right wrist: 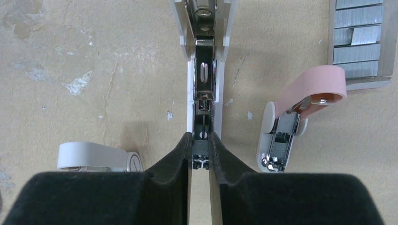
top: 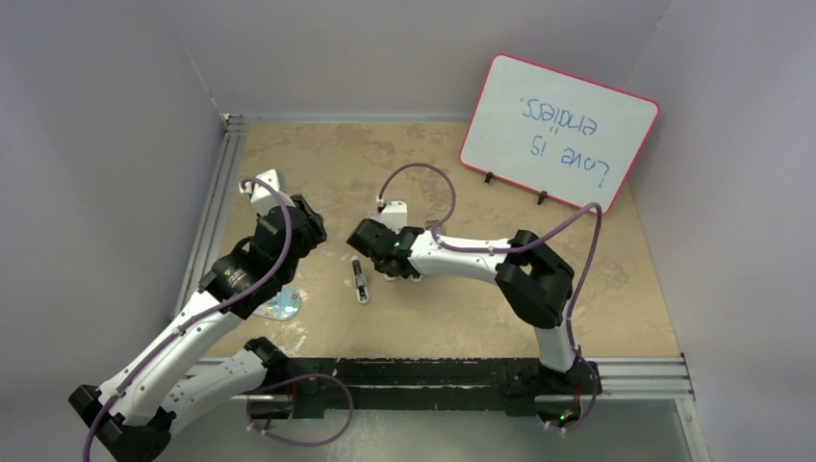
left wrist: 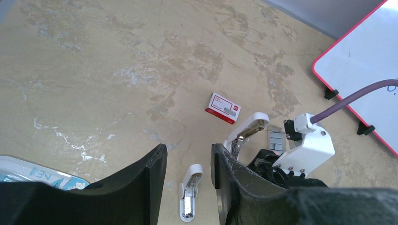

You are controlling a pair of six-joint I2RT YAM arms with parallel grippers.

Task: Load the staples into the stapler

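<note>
1. The right pincer (right wrist: 201, 138) sits low in the centre of the right wrist view. Its two dark fingers are pressed almost together, with only a narrow slot between them.
2. A small silvery piece (right wrist: 201, 161) is pinched in that slot. I cannot tell whether it is a strip of staples or the near end of the stapler's own rail.
3. The open white stapler (right wrist: 202, 79) runs straight up the frame from those fingertips. Its metal channel is laid bare and lines up with the slot.
4. The staples (right wrist: 356, 54) lie at the upper right of the same view. They are silvery strips stacked side by side in a grey tray (right wrist: 387, 42), on the bench (top: 318, 164), apart from the open stapler.
5. A pink stapler (right wrist: 309, 84) lies just below the tray, tilted, with its pink top raised off its metal base.
6. The left pincer (left wrist: 188, 150) fills the bottom of the left wrist view. Its fingers are partly open and hold nothing.
7. A small white stapler (left wrist: 189, 197) shows on the bench in the gap between those fingers.
8. A red box (left wrist: 224, 108) with a white label lies flat above centre in that view, near the open stapler's far end.
9. A blue-printed packet (left wrist: 28, 176) shows at the lower left.
10. In the top view a red-framed whiteboard (top: 558, 130) stands at the upper right.
</note>
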